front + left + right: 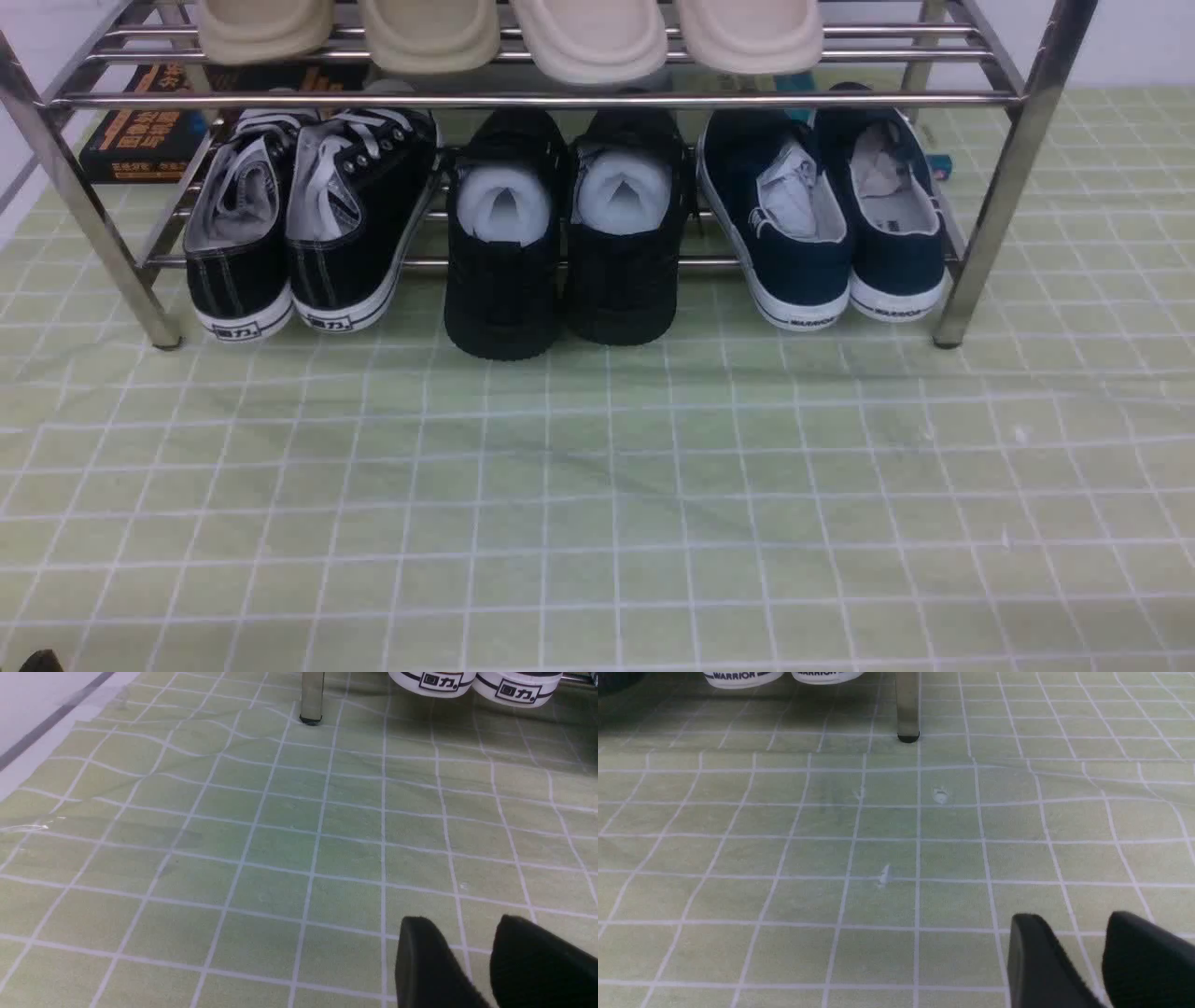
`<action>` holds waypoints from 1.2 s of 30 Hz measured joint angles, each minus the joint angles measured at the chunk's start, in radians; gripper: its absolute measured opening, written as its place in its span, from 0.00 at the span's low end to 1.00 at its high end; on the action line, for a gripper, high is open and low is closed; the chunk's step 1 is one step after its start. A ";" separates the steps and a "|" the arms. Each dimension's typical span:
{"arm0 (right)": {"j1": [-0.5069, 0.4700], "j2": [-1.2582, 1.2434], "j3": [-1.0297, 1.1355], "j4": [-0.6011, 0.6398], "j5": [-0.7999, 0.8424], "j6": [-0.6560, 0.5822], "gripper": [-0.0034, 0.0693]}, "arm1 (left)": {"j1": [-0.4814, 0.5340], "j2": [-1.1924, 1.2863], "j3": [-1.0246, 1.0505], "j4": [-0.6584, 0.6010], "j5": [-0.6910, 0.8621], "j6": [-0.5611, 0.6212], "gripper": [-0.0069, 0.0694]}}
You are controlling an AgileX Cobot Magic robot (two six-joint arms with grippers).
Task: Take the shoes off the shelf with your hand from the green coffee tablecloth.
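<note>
Left gripper: I am hovering it low over the pale-green gridded tablecloth, with the black fingertips spread, cloth showing through the gap and nothing held.

Working across the lower tier of the shiny chrome tube shelf: black lace-up sneakers with white soles are sitting at the left. All-black shoes are in the middle. The navy-blue canvas slip-ons with white rubber soles are at the right end, heels facing me and jutting out past the front bar. Beige soles are lying on the upper tier, and a dark box with orange lettering is showing behind the left end.

Handling, as I am judging it: the slip-ons are looking light. The canvas is soft but stuffed with paper, so it should hold its shape, and the rubber sole is the stiff part. I am favouring the heel, pinching the collar or the sole rim, since that end is nearest and exposed.

Edges: the left slip-on is lying just beside the all-black pair. The right one is sitting near the shelf's right leg, and the upper bar is running close overhead. A pull straight toward me looks cleaner than a lift. The cloth in front is lying wide and bare, though slightly wrinkled.

Right gripper: it is hovering over the cloth, fingertips parted and empty, facing the right leg with the slip-on heels just beyond.
</note>
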 joint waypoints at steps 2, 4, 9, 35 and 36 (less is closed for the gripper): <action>0.000 0.000 0.000 0.000 0.000 0.000 0.37 | 0.000 0.000 0.000 0.000 0.000 0.000 0.41; 0.000 0.000 0.000 0.000 0.000 0.000 0.37 | 0.000 0.000 0.000 0.000 0.000 0.000 0.41; 0.000 0.000 0.000 0.000 0.000 0.000 0.37 | 0.000 0.000 0.000 0.000 0.000 0.000 0.41; 0.000 0.000 0.004 0.343 -0.015 0.189 0.37 | 0.000 0.000 0.000 0.000 0.000 0.000 0.41; 0.000 0.000 0.009 0.479 -0.016 0.244 0.37 | 0.000 0.000 0.000 0.000 0.000 0.000 0.41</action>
